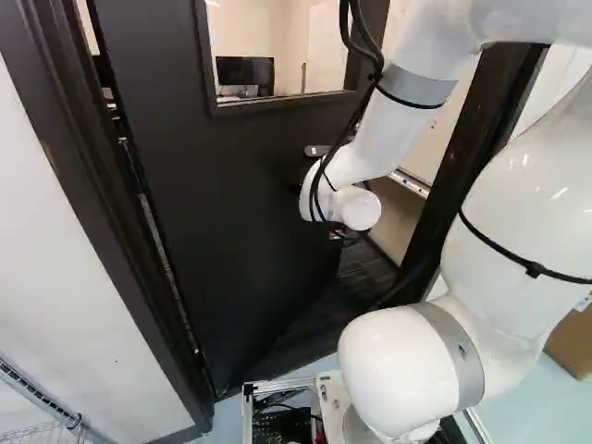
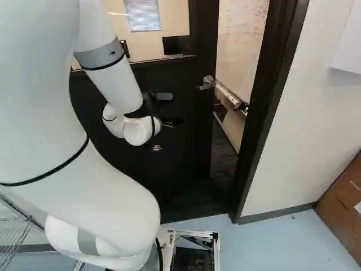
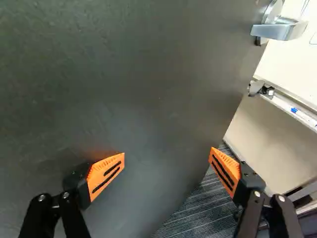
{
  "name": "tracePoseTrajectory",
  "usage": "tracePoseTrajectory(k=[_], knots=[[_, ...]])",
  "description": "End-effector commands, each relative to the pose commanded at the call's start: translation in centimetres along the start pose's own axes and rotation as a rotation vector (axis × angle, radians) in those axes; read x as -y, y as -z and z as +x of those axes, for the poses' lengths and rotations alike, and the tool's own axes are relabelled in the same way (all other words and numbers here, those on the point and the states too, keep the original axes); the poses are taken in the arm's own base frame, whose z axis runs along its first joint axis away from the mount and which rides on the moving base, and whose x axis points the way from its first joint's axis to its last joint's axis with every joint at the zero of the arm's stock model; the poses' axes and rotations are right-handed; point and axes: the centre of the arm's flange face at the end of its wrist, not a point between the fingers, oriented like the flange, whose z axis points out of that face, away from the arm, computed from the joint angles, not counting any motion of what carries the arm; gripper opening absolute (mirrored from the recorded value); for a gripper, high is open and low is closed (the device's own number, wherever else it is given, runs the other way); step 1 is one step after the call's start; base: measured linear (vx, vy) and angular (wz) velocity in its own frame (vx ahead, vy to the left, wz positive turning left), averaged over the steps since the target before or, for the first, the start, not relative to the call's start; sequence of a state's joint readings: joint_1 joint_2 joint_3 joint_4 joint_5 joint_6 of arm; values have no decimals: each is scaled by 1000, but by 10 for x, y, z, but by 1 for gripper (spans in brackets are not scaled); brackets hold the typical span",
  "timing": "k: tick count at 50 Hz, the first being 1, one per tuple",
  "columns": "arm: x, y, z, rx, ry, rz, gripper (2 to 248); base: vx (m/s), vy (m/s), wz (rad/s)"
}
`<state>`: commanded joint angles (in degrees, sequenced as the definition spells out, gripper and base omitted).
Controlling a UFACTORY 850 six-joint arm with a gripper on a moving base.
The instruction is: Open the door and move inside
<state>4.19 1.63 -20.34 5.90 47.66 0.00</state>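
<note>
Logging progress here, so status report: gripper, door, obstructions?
Gripper open, holding nothing. Door ajar, handle ungripped. In the way: door covers much of the doorway.

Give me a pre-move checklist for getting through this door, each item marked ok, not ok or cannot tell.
1. Door off its latch: ok, it stands ajar, its handle away from the frame.
2. Gripper free: ok, open with nothing gripped.
3. Gripper off the handle: ok, the handle is beyond the fingers, off to one side.
4. Gripper touching the door, ready to push: cannot tell.
5. Gap wide enough for the base: not ok, it looks too narrow.
6. Floor beyond the door clear: cannot tell, the door hides much of it.
</note>
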Motion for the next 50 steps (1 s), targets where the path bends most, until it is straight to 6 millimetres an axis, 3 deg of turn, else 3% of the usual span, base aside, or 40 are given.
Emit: tracePoseTrajectory(k=[50], knots=[[46,-41,13,2,-29,33,247,0,0,0]])
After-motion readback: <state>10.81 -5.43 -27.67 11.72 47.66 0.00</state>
